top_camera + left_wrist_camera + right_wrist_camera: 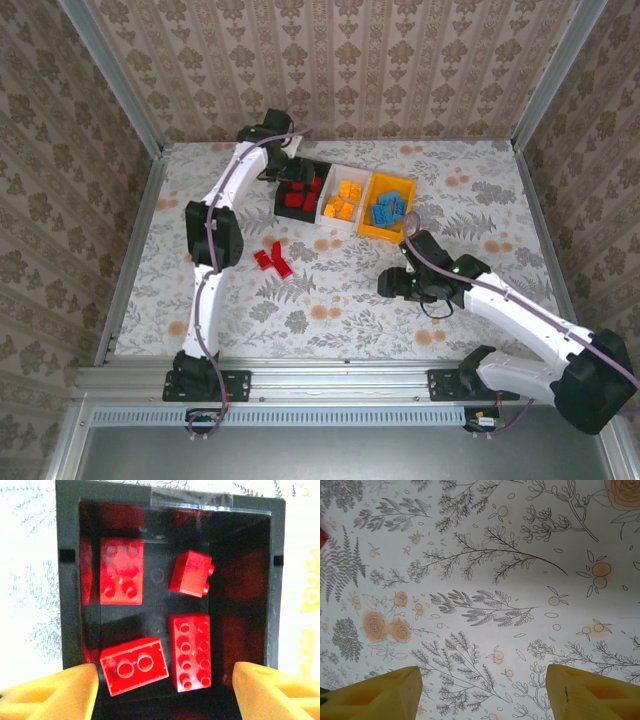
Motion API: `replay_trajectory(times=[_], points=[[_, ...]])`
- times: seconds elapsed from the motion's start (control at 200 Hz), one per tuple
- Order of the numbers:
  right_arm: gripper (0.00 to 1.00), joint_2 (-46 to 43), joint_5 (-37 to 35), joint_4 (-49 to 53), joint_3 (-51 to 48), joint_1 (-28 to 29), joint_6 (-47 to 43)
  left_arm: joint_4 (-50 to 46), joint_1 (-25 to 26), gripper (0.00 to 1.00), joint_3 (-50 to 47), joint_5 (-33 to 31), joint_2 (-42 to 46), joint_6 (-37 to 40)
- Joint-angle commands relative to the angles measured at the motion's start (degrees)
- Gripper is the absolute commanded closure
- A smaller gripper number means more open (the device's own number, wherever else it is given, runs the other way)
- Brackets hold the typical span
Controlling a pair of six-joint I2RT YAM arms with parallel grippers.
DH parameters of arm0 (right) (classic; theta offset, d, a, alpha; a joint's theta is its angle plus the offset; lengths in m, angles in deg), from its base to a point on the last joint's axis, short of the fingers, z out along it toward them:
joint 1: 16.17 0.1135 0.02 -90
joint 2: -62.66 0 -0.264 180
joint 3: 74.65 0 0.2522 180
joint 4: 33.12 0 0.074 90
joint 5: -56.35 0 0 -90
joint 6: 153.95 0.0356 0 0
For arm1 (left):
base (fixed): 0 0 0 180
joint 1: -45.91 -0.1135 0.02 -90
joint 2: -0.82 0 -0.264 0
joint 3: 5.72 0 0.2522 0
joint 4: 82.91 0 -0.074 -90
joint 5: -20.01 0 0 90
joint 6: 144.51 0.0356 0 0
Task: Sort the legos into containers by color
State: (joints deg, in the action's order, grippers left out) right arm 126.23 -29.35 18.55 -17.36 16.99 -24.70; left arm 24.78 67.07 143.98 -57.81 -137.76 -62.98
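Though frame crops them, left fingers [50, 692] spread over black bin [68, 605]; right fingers [370, 695] spread.

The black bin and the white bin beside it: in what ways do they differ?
The black bin holds red bricks; the white bin holds orange bricks. The left tool hangs open above the black bin; no tool is above the white bin. Both are open, rectangular and joined in one row.

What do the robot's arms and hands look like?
The left arm and right arm are white tubes with chunky black joints and a thin purplish cable alongside. The left hand and right hand each have two blocky yellow fingers.
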Motion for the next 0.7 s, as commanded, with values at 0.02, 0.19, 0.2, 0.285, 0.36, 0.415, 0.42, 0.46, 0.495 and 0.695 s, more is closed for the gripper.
replay_trajectory(times=[0.02,0.19,0.2,0.285,0.36,0.415,0.42,0.46,0.495,0.695], points=[[0.32,2.26,-0.2,-0.24,2.08,0.4,0.13,2.51,-0.34,0.27,-9.92,0.52,12.87,1.18],[0.32,5.12,1.46,-2.19,3.11,0.9,-0.22,8.27,-0.72,0.25,-33.5,-2.86,30.29,-1.19],[0.32,5.3,1.54,-2.31,3.18,0.93,-0.22,8.67,-0.81,0.25,-34.88,-3.0,31.25,-1.5],[0.32,7.82,2.33,-3.46,4.12,1.69,-0.7,11.8,-1.39,0.25,-47.9,-3.29,39.57,-4.17],[0.33,10.84,2.4,-3.89,5.8,2.88,-1.55,13.78,-1.76,0.25,-57.48,-4.19,45.79,-6.72],[0.33,13.34,2.38,-3.94,7.54,3.96,-2.05,15.46,-2.04,0.25,-63.99,-4.87,49.92,-8.88],[0.33,13.6,2.38,-3.96,7.67,4.07,-2.15,15.6,-2.07,0.25,-64.41,-4.88,50.22,-9.17],[0.33,15.31,2.58,-4.13,8.85,4.8,-2.5,17.36,-2.39,0.26,-68.53,-4.87,52.63,-10.94],[0.33,16.67,2.77,-4.35,9.84,5.48,-2.76,18.99,-2.86,0.27,-71.92,-4.57,54.21,-12.55],[0.33,21.47,3.09,-5.82,12.99,8.61,-3.09,26.66,-6.33,0.3,-81.63,-0.44,56.75,-23.04]])
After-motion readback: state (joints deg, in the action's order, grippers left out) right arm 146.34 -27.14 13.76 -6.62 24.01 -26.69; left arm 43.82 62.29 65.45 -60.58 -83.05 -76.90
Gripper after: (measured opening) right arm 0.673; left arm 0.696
